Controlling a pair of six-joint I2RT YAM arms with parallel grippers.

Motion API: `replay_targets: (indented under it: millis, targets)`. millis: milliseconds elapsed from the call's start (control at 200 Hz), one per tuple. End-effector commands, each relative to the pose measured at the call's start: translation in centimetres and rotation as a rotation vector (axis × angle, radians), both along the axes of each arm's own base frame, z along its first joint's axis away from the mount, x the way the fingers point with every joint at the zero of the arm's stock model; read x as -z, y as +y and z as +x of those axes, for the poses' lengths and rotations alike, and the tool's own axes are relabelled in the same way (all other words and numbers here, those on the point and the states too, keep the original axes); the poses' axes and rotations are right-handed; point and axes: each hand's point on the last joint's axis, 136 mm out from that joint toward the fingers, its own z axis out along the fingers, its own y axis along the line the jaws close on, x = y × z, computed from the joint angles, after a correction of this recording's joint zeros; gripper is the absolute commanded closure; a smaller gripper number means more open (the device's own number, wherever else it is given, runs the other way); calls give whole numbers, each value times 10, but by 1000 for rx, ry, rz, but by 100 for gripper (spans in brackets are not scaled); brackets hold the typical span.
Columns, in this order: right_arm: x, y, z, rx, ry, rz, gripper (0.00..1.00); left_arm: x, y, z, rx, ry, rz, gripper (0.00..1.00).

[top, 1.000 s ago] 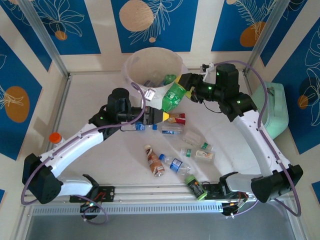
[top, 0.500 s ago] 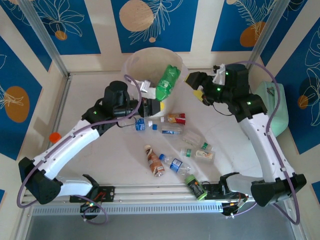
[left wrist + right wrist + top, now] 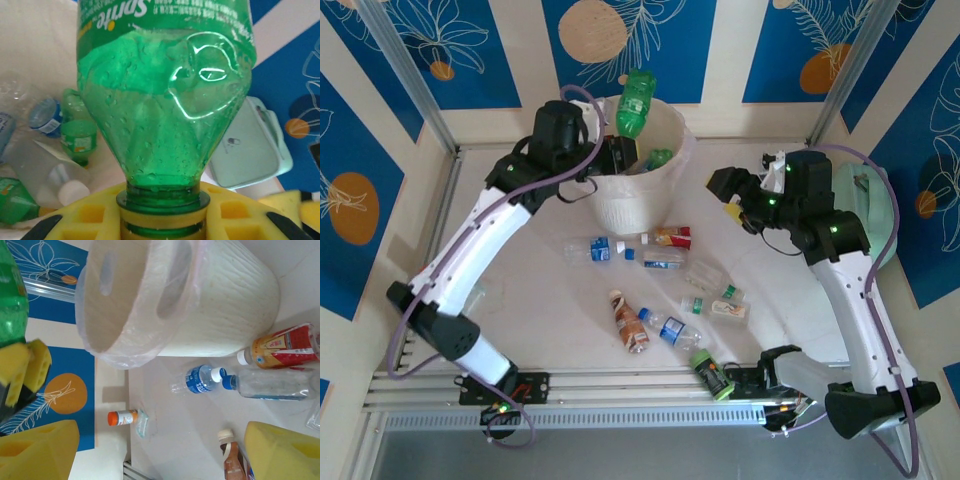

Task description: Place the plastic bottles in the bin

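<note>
Bin: far on surface, some bottles inside.
Green bottle: over bin mouth, left claw clamped at neck. We judge it light, thin-walled, slick, poss. damp inside; neck = stiffest hold.
Loose bottles: mid-surface.
Right claw: wide, empty.

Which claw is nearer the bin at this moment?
Left. The left claw holds a green bottle over the rim of the bin; the right claw is open, well off to the bin's right.
</note>
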Motion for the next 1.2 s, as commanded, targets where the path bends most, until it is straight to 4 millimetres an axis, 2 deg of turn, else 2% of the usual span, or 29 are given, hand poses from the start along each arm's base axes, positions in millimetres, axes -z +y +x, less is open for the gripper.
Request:
replay_targets:
  millis: [0, 120, 315, 405, 470, 550, 660, 860, 1015, 1085, 1195]
  targets:
    - [-4, -5, -7, -6, -14, -10, 14, 11, 12, 21, -43, 56, 39, 77]
    - [-7, -10, -7, 5, -18, -6, 14, 30, 19, 40, -69, 115, 87, 76]
    - [-2, -13, -11, 14, -8, -8, 14, 49, 15, 47, -53, 162, 111, 74]
    - [4, -15, -14, 18, 7, -9, 14, 54, 16, 48, -54, 172, 124, 65]
    - [7, -16, -17, 20, 15, -12, 14, 54, 19, 50, -73, 167, 136, 50]
    - [10, -18, -20, 23, 20, -21, 14, 49, 22, 51, -85, 148, 134, 38]
    - [15, -20, -23, 26, 33, -32, 14, 35, 23, 50, -92, 115, 110, 31]
    - [27, -22, -26, 27, 60, -47, 14, -4, 20, 35, -67, 45, 11, 30]
    - [44, -24, -29, 12, 98, -81, 14, -30, 29, 13, -67, -19, -88, 28]
    - [55, -24, -32, -5, 133, -106, 14, -33, 33, 2, -59, -21, -128, 28]
    - [73, -20, -40, -46, 175, -146, 14, -23, 38, -17, -45, -7, -158, 28]
